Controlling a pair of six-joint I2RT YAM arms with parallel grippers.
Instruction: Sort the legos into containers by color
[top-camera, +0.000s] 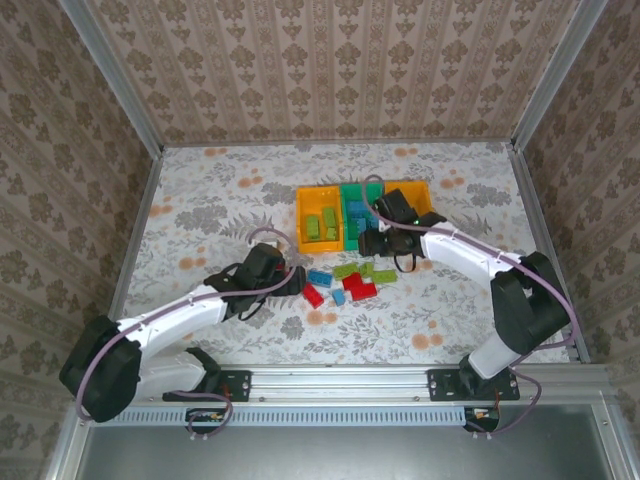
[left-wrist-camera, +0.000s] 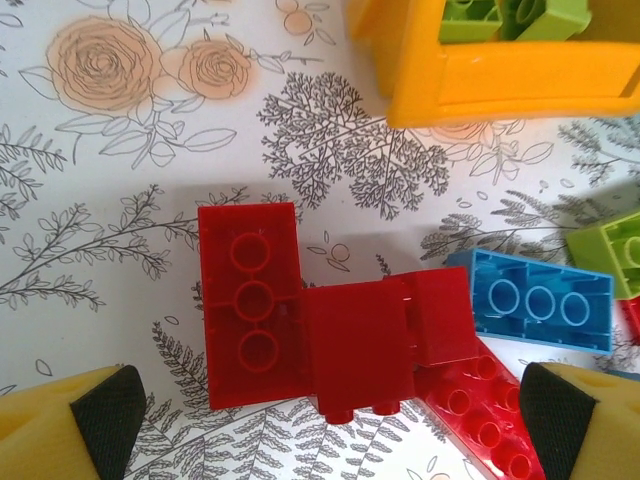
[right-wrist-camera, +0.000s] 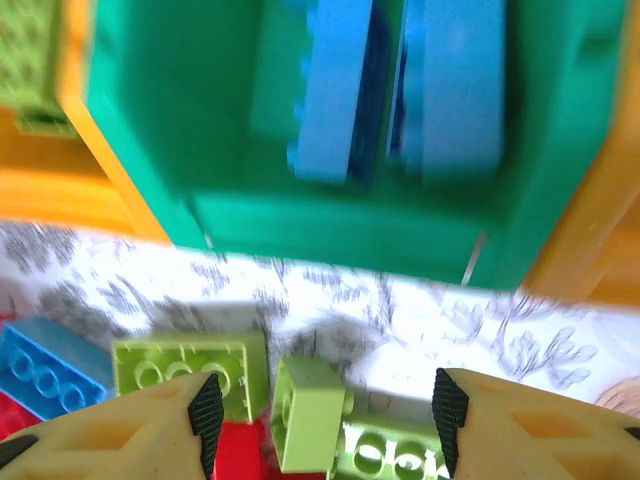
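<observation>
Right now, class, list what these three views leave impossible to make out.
Top view: the right orange bin's contents, covered by the right arm.
Right wrist view: the blue legos' studs in the green bin, smeared by blur.
Left wrist view: the lower red lego's length, cut by the bottom edge.

Green bin (right-wrist-camera: 300, 225), blue bricks (right-wrist-camera: 335, 90) inside blurred; orange bin (left-wrist-camera: 500, 90) cropped at top.

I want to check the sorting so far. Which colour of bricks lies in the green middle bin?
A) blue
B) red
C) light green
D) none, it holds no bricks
A: the right wrist view looks into the green bin and shows blue bricks standing inside it.
</observation>
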